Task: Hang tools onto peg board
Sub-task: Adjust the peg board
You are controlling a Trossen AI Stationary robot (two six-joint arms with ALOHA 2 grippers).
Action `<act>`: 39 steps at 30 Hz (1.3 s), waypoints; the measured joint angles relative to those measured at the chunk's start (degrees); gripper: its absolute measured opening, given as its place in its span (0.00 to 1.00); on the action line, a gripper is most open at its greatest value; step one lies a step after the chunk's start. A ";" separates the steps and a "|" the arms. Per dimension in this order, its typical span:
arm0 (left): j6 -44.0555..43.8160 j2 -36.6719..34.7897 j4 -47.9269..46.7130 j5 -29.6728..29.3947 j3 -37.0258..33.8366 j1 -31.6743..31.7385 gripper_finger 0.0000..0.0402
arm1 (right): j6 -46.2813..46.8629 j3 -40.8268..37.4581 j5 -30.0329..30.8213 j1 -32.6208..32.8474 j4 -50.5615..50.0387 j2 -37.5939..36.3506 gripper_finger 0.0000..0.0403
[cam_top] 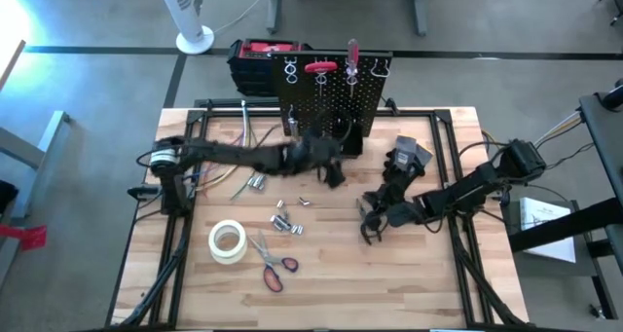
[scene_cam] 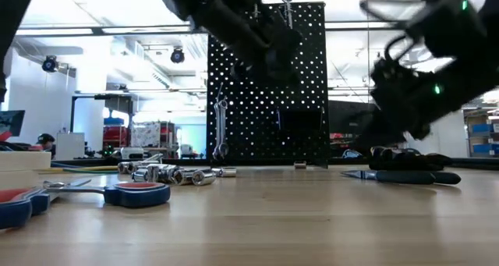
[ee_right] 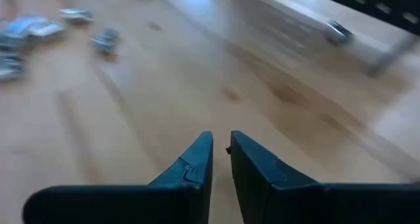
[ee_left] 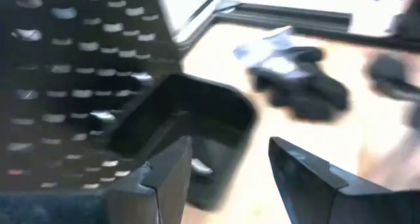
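The black peg board (cam_top: 331,98) stands upright at the table's far edge. A red-handled screwdriver (cam_top: 352,55) and a red clamp-like tool (cam_top: 319,67) hang near its top, and a wrench (scene_cam: 221,129) hangs lower on its face. My left gripper (ee_left: 230,145) is open in front of the board's small black bin (ee_left: 190,125), with nothing between its fingers; a small silvery piece (ee_left: 200,165) lies in the bin. My right gripper (ee_right: 221,138) is shut and hovers low over bare table, right of centre (cam_top: 368,230). Black-handled pliers (scene_cam: 405,175) lie flat on the table.
Red-handled scissors (cam_top: 271,266) and a white tape roll (cam_top: 227,241) lie near the front left. Silver sockets (cam_top: 282,220) are scattered mid-table. A black glove (cam_top: 409,162) lies right of the board. A red-and-black toolbox (cam_top: 258,59) stands behind the board.
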 joint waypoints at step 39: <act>-6.72 -3.90 36.98 0.38 -40.36 0.95 0.45 | -33.82 4.99 -17.16 -43.91 0.45 0.08 0.51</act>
